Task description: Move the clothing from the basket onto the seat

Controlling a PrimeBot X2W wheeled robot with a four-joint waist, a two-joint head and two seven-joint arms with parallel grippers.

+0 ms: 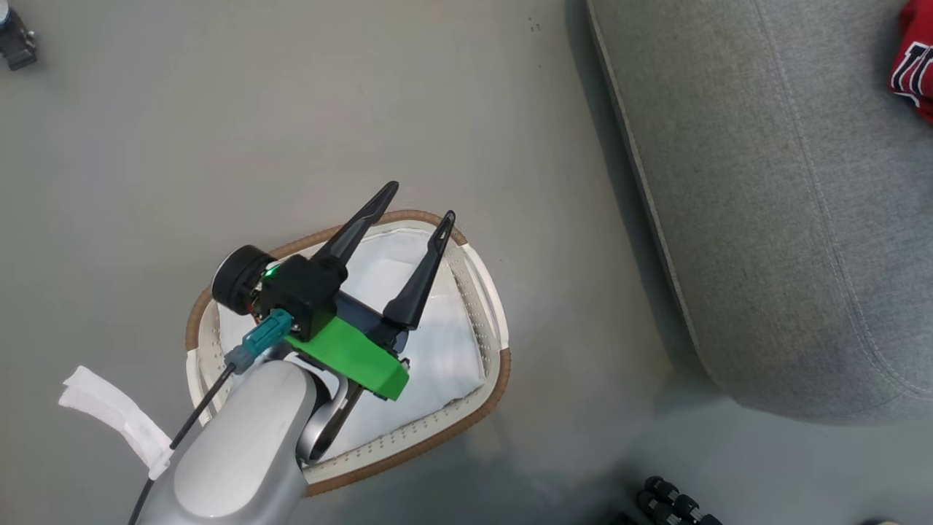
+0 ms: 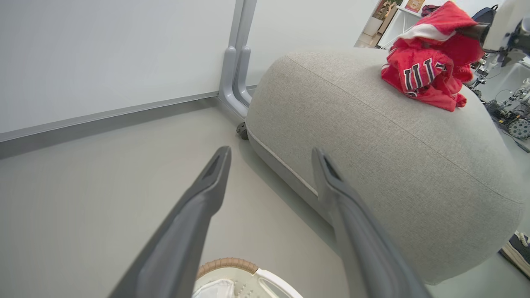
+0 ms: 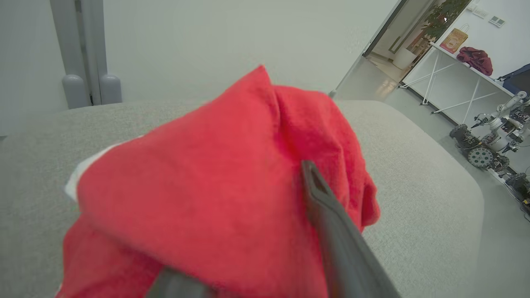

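While the left hand (image 1: 422, 200) hangs with fingers spread wide over the basket (image 1: 499, 386), the clothing (image 2: 430, 62) sits bunched on top of the seat (image 1: 765, 219), far right, set back from the rounded left edge. The right hand (image 3: 265, 169) is at that red pile. One dark finger (image 3: 331, 223) lies against the cloth and the other is mostly buried under it, so I can't tell if it pinches the fabric or just rests in it. The basket stands on the floor (image 1: 291, 109), left of the seat, white liner (image 1: 444, 343) showing inside. A strip of bare floor separates the basket's right rim from the seat's left seam edge; they are not touching. Wide open floor lies far and left of the basket. A white tag hangs on the left arm's cable, just off the basket's near-left rim. A broad stretch of bare grey upholstery runs between the clothing and the seat's left edge. A wall panel (image 2: 103, 54) stands beyond the floor, and its post (image 2: 236, 66) comes down by the seat's far corner.
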